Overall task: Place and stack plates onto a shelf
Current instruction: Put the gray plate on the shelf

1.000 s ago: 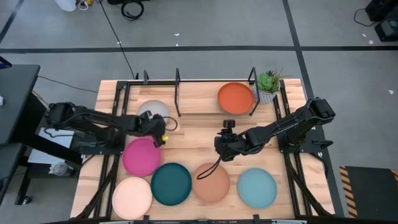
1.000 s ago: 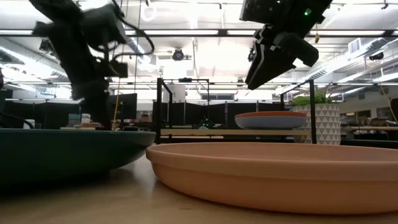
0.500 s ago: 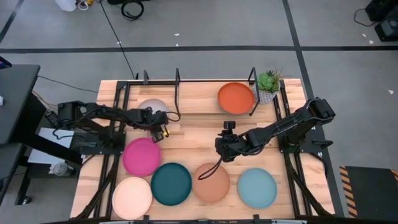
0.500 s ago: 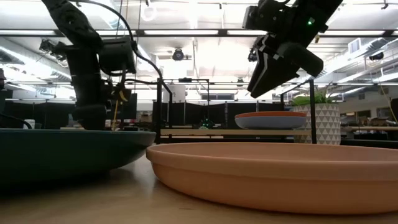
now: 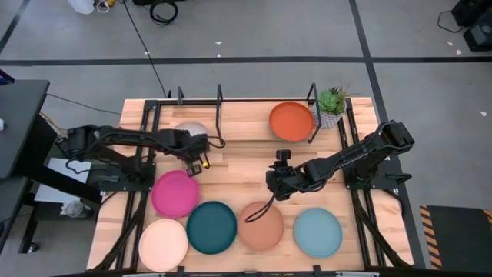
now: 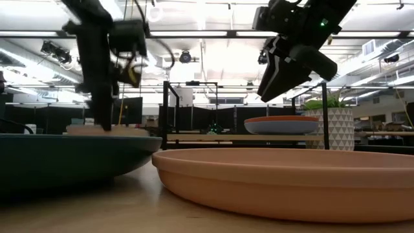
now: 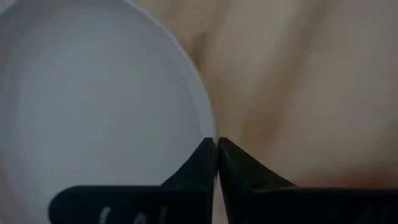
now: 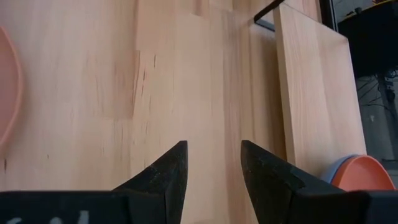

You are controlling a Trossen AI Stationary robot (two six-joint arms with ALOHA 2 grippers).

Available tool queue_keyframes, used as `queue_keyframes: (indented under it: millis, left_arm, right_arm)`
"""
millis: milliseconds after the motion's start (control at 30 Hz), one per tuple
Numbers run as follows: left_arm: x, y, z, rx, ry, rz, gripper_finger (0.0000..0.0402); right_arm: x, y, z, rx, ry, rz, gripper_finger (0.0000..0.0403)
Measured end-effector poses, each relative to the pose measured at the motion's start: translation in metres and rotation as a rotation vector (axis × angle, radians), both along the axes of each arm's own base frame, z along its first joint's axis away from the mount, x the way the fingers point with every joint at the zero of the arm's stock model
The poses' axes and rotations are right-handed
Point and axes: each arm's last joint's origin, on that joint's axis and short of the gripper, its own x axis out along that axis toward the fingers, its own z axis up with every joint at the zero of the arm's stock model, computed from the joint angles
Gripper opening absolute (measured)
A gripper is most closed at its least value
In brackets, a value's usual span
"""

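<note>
left pincer [image 7: 216, 144] pinching grey-white plate [image 7: 93, 106] rim, plate half hidden overhead

Dark jointed arms, black cables

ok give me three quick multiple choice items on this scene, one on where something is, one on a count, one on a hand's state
1. Where is the orange plate?
A. in the front row
B. on the shelf beside the potted plant
C. in the right hand

2. How many plates lie in the front row along the table edge nearest the camera's bottom?
A. two
B. six
C. four

3. How do the right hand's fingers stand?
A. apart, holding nothing
B. shut on a plate
C. out of view

Answers:
1 B, the high view shows it at the back by the plant.
2 C, cream, dark teal, tan-brown and light aqua.
3 A, the right wrist view shows bare wood between them.
</note>
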Motion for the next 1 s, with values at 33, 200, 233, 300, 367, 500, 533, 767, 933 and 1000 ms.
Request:
queue_keyframes:
  millis: [33,200,233,300,367,500,533,767,933,1000]
  left_arm:
    - [0.002,-0.004,0.007,-0.034,-0.019,-0.027,0.0016]
    - [0.007,-0.028,0.043,-0.229,-0.064,-0.166,0.0016]
    - [0.01,-0.033,0.048,-0.258,-0.077,-0.195,0.0016]
    - [0.012,-0.043,0.058,-0.32,-0.082,-0.243,0.0016]
    - [0.016,-0.053,0.065,-0.372,-0.116,-0.308,0.0017]
    - [0.024,-0.071,0.075,-0.388,-0.202,-0.453,0.0017]
    - [0.027,-0.075,0.078,-0.381,-0.231,-0.486,0.0017]
    - [0.038,-0.09,0.087,-0.324,-0.384,-0.667,0.0017]
    - [0.045,-0.097,0.091,-0.265,-0.466,-0.794,0.0017]
    - [0.048,-0.1,0.088,-0.256,-0.465,-0.821,0.0017]
  right_arm:
    - [0.0,0.0,0.0,-0.001,0.002,0.001,0.0155]
    - [-0.002,0.002,0.0,-0.007,0.011,0.01,0.0155]
    - [-0.001,0.002,0.0,-0.01,0.01,0.009,0.0155]
    - [-0.001,0.002,0.0,-0.012,0.009,0.008,0.0155]
    - [-0.001,0.002,0.0,-0.012,0.006,0.01,0.0155]
    - [0.002,0.006,0.002,-0.027,-0.015,0.057,0.0155]
    - [0.003,0.009,0.003,-0.036,-0.024,0.085,0.0155]
    - [0.01,0.033,0.017,-0.135,-0.096,0.313,0.0155]
    - [0.015,0.037,0.024,-0.198,-0.136,0.387,0.0155]
    - [0.016,0.036,0.026,-0.253,-0.141,0.382,0.0155]
